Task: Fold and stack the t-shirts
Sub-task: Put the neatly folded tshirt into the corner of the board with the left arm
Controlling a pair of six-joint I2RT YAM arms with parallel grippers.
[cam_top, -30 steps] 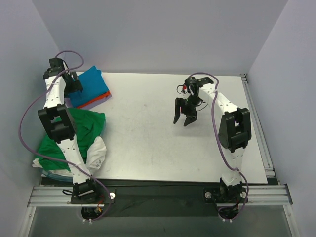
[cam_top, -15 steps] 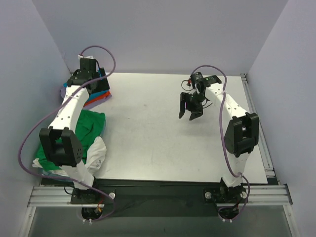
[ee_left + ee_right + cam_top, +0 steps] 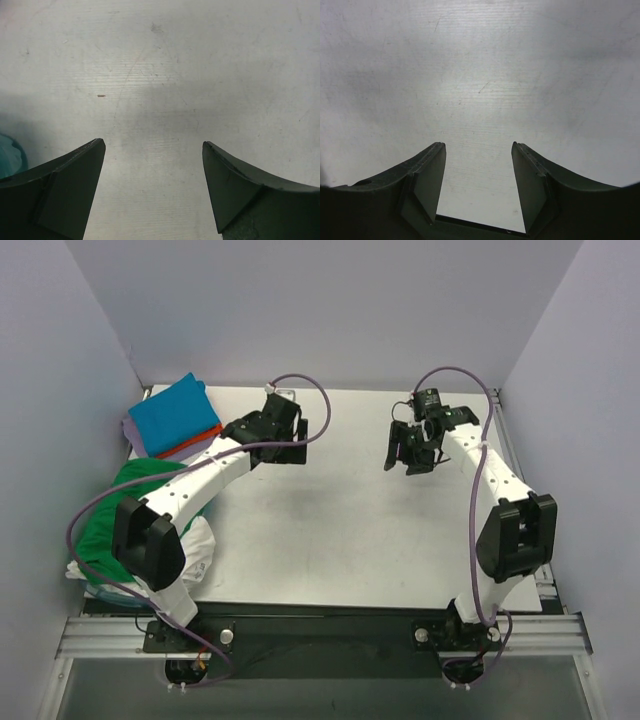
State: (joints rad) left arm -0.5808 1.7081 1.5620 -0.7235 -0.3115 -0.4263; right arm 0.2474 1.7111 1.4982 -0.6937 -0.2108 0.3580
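The teal-blue t-shirt [image 3: 175, 412] lies folded at the table's back left corner. It tops a stack with an orange [image 3: 205, 434] and a lavender [image 3: 180, 451] edge showing under it. A crumpled green t-shirt [image 3: 120, 515] and a white one [image 3: 197, 548] lie in a heap at the left edge. My left gripper [image 3: 289, 444] [image 3: 153, 144] hangs open over bare table, right of the stack and holding nothing. Further right, the right gripper [image 3: 410, 455] [image 3: 477, 145] is also open and empty over bare table.
The white table [image 3: 330, 530] is walled at the back and both sides. A metal rail [image 3: 520, 480] runs along its right edge. A sliver of teal cloth [image 3: 9, 156] shows at the left border of the left wrist view.
My left arm has swung away from the stack at the back left corner, rightwards to the table's middle back. The right gripper has drifted right and towards the back.
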